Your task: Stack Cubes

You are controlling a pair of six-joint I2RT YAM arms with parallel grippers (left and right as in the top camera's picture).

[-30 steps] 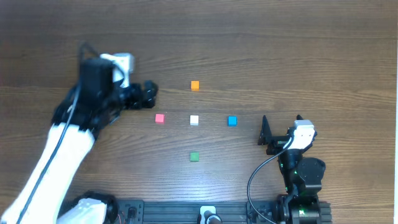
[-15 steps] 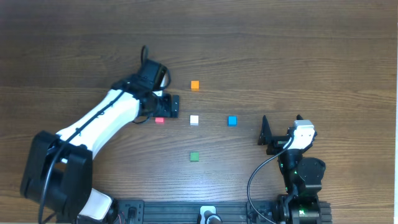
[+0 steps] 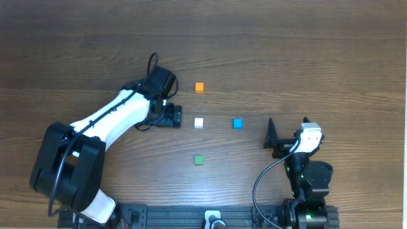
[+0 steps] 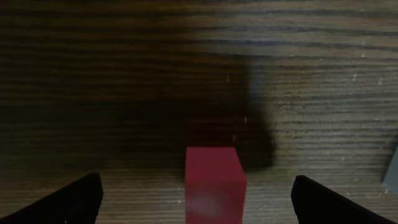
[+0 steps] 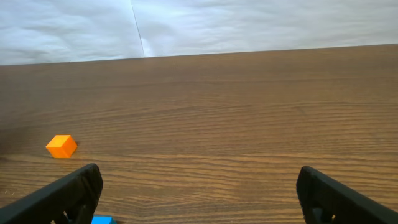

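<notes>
My left gripper (image 3: 172,117) has swung in over the pink cube (image 4: 214,182), jaws apart astride it: ready to clamp, I judge.

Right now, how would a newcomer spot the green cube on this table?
On the wooden table, find the white cube near the middle, level with the blue cube. The green cube sits alone directly below it in the top view. It is the only green one and the closest to the bottom edge.
</notes>
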